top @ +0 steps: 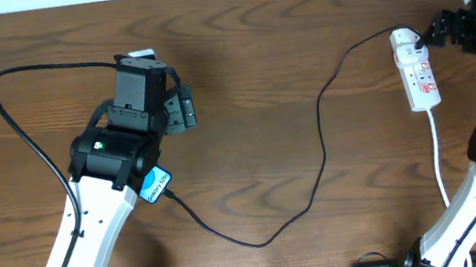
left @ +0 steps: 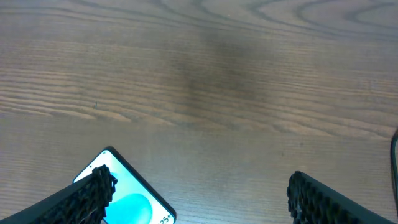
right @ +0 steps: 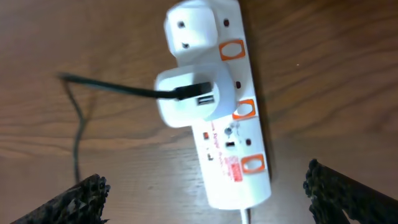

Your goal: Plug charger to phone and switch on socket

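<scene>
The phone (top: 157, 181) is mostly hidden under my left arm; only a blue corner shows. In the left wrist view the phone (left: 127, 196) lies at the lower left, partly under one finger of my open, empty left gripper (left: 199, 202). The charger cable (top: 319, 132) runs from the phone's corner across the table to a white adapter (right: 186, 99) sitting in the socket (top: 418, 71). I cannot tell if its tip is in the phone. My right gripper (right: 211, 199) is open to the right of the socket (right: 239, 155), by its adapter end, and shows overhead (top: 442, 29).
The socket has three orange-red switches (right: 244, 109) along one side and a white cord (top: 438, 158) running toward the table's front edge. A second black cable (top: 22, 134) loops at the far left beside the left arm.
</scene>
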Robot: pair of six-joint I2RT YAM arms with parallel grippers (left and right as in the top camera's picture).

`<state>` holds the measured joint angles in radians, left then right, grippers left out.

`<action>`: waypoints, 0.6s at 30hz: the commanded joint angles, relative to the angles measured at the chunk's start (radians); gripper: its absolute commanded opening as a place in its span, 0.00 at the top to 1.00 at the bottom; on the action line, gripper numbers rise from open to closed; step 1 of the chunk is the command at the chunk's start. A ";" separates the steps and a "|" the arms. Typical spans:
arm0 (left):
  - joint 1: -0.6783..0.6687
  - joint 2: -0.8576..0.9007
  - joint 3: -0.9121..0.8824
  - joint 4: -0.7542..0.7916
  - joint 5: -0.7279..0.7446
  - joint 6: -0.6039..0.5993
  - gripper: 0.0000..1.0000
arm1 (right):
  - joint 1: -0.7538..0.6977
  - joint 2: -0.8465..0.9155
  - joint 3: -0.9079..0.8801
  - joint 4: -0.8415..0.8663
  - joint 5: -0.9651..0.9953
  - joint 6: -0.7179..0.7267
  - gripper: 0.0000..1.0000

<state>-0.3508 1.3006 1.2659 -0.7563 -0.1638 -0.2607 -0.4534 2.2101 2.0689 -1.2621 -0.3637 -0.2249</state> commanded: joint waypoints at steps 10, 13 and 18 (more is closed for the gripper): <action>0.002 0.006 0.014 -0.003 -0.013 0.013 0.09 | 0.024 0.138 0.018 0.055 -0.033 -0.090 0.01; 0.002 0.006 0.014 -0.002 -0.013 0.013 0.09 | 0.040 0.141 0.018 0.058 -0.043 -0.098 0.01; 0.002 0.006 0.014 -0.003 -0.013 0.013 0.09 | 0.058 0.141 0.016 0.062 -0.043 -0.098 0.01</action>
<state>-0.3508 1.3006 1.2659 -0.7563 -0.1635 -0.2607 -0.4095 2.3341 2.0689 -1.2045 -0.3870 -0.3008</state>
